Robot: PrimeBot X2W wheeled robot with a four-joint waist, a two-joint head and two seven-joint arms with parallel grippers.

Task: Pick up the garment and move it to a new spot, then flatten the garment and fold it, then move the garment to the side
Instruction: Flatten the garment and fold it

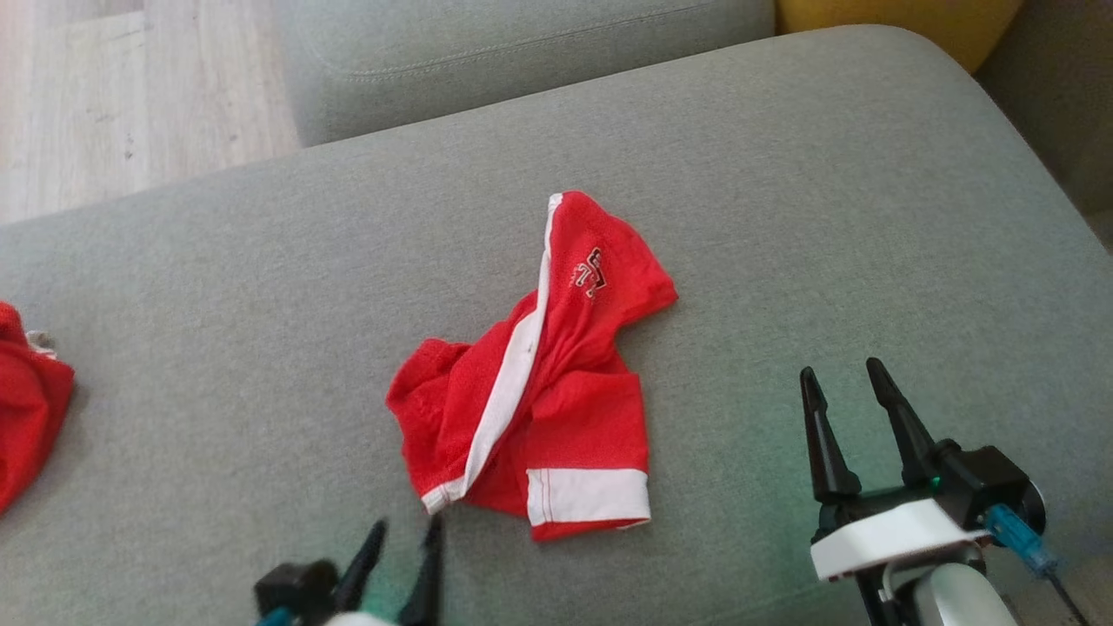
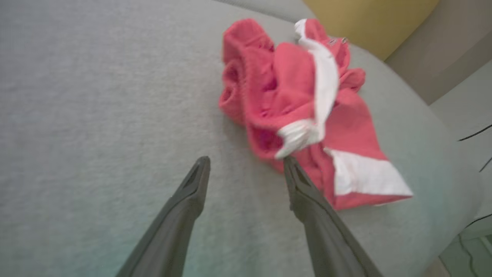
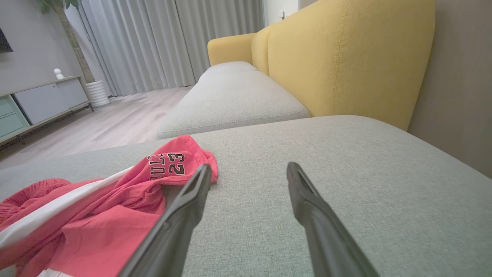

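Note:
The garment (image 1: 539,382) is a pair of red shorts with white stripes and a printed logo, lying crumpled in the middle of the grey cushion (image 1: 261,304). My left gripper (image 1: 404,543) stands open just below the garment's lower left corner, nothing between its fingers. In the left wrist view the garment (image 2: 300,107) lies just past the open left gripper (image 2: 246,163), its white hem near the right fingertip. My right gripper (image 1: 843,374) is open to the garment's right, apart from it. The right wrist view has the garment (image 3: 96,207) at the lower left of the right gripper (image 3: 248,169).
Another red cloth (image 1: 26,409) lies at the cushion's left edge. A second grey cushion (image 1: 522,52) and wooden floor (image 1: 130,96) lie beyond. A yellow sofa back (image 3: 346,57) rises at the far right; cabinet (image 3: 42,100) and curtains stand across the room.

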